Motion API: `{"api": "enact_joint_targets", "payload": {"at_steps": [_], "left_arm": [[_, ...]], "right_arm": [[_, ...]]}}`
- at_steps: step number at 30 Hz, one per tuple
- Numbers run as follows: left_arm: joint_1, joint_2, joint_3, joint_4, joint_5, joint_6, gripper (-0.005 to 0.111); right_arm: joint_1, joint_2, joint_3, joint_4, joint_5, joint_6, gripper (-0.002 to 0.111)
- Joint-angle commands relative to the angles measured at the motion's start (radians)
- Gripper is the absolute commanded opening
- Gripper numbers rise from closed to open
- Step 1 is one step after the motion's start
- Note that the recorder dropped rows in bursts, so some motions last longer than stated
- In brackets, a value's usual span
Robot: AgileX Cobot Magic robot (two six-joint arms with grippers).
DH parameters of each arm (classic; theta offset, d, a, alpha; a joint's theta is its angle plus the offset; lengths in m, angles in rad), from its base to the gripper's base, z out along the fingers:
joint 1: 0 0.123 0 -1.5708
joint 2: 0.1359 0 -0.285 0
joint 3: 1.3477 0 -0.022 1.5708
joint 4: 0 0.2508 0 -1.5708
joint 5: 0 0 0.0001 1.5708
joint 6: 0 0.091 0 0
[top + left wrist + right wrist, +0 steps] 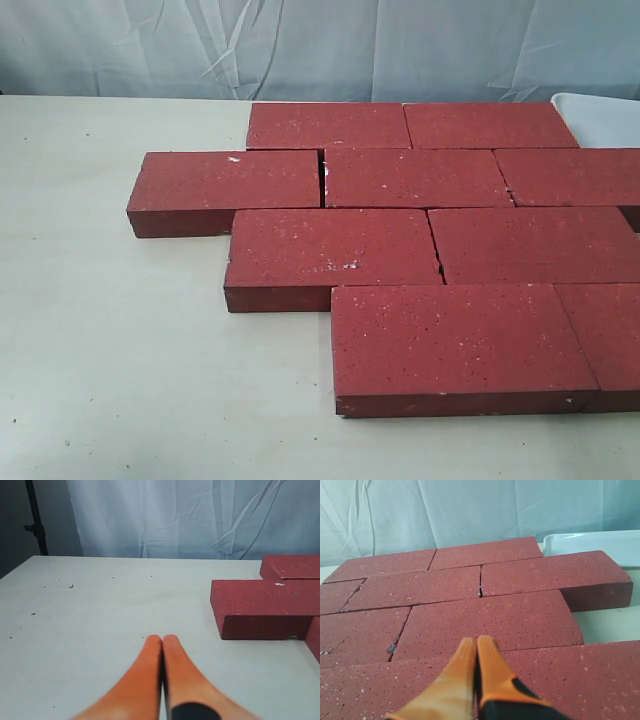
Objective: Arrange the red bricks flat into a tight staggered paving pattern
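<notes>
Several red bricks (pixel 430 235) lie flat in four staggered rows on the pale table, edges touching with thin gaps. The leftmost brick (pixel 225 185) sticks out of the second row. Neither gripper shows in the exterior view. In the left wrist view my left gripper (pixel 162 639) is shut and empty over bare table, with that protruding brick (pixel 262 605) off to one side. In the right wrist view my right gripper (pixel 477 641) is shut and empty well above the bricks (pixel 485 622).
A white tray (pixel 600 115) sits at the far right behind the bricks, also seen as the tray (pixel 592 542) in the right wrist view. Pale table (pixel 110 350) stretches left and in front of the bricks. A wrinkled blue-white curtain (pixel 300 45) hangs behind.
</notes>
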Motion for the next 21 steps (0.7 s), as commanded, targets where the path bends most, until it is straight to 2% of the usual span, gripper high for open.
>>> {"api": "enact_joint_targets", "payload": {"at_steps": [1,10,21], "left_arm": [[0.002,-0.006,0.005,0.015,-0.005,-0.003,0.0],[0.002,-0.006,0.005,0.082,-0.009,-0.123,0.0],[0.002,-0.006,0.005,0.098,-0.009,-0.114,0.0]], "right_arm": [[-0.005,-0.007,0.002,0.001,-0.009,0.0,-0.001],[-0.005,-0.007,0.002,0.003,-0.009,0.0,-0.001],[-0.005,-0.007,0.002,0.003,-0.009,0.0,-0.001]]}}
